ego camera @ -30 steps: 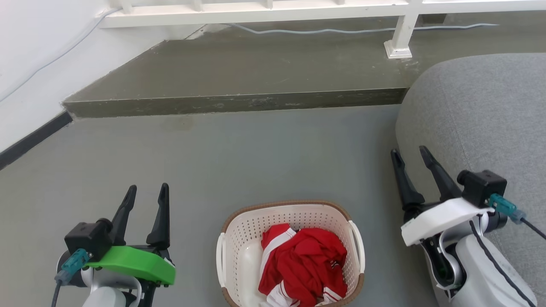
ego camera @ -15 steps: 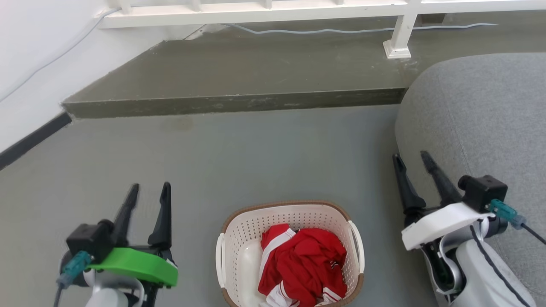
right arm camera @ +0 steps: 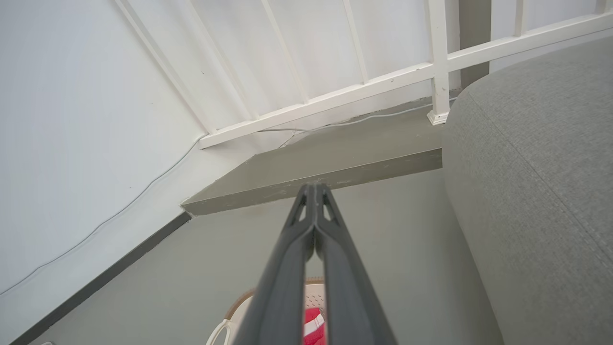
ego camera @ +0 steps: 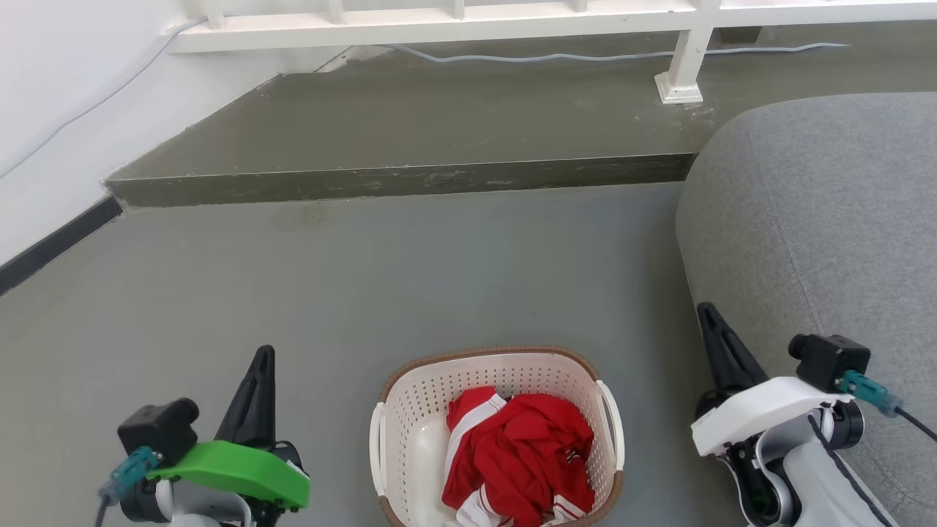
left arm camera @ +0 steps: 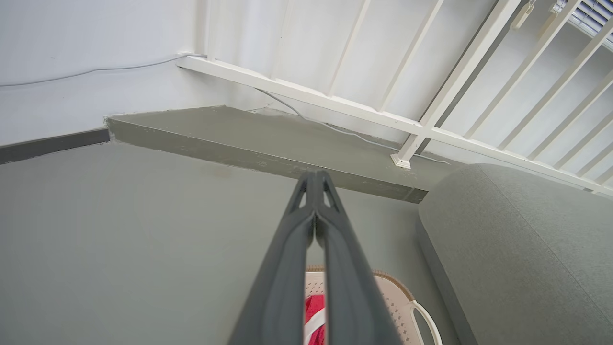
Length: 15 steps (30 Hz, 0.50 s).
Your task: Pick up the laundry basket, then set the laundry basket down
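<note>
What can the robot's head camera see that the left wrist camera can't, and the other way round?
Head camera's extras: both handles of the laundry basket, the right gripper, and the left gripper's green cover. Left wrist camera's extras: the railing's tall white bars and what looks like a window blind. Shared: the basket's brown rim, the red clothes inside, the grey sofa and the raised step.

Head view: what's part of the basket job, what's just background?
Job: laundry basket; left gripper and right gripper, both shut.
Background: red garment in the basket, grey sofa, raised step, white railing, cable.
</note>
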Available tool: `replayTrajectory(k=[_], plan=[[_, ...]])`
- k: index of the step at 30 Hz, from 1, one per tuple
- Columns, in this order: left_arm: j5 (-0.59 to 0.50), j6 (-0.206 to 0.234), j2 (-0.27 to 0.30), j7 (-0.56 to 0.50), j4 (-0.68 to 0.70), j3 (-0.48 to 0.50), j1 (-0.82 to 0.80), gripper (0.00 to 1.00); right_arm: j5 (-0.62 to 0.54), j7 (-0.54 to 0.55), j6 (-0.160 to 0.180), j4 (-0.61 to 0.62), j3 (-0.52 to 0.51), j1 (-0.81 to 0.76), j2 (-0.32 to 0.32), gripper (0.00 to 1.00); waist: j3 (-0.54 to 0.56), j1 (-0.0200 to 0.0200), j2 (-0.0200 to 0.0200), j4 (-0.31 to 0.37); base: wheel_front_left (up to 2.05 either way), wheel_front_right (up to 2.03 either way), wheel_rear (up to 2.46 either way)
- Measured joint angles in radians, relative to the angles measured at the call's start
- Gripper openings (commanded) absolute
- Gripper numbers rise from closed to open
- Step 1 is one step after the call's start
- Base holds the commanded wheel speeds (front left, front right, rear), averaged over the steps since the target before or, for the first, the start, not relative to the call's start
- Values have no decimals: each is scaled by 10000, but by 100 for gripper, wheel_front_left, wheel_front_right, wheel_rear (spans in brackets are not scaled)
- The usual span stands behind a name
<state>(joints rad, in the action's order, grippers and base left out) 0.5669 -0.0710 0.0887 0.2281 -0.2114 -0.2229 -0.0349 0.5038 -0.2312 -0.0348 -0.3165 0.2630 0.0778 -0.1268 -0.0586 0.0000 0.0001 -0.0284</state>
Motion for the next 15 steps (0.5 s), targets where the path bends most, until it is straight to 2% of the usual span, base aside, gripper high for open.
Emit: replayTrajectory(k=[15], plan=[[1735,-77,-65,-525,-42,454,0,0,1887,560,-109,81,-608,0,125,0,89,0,-1,46,0,0,0]])
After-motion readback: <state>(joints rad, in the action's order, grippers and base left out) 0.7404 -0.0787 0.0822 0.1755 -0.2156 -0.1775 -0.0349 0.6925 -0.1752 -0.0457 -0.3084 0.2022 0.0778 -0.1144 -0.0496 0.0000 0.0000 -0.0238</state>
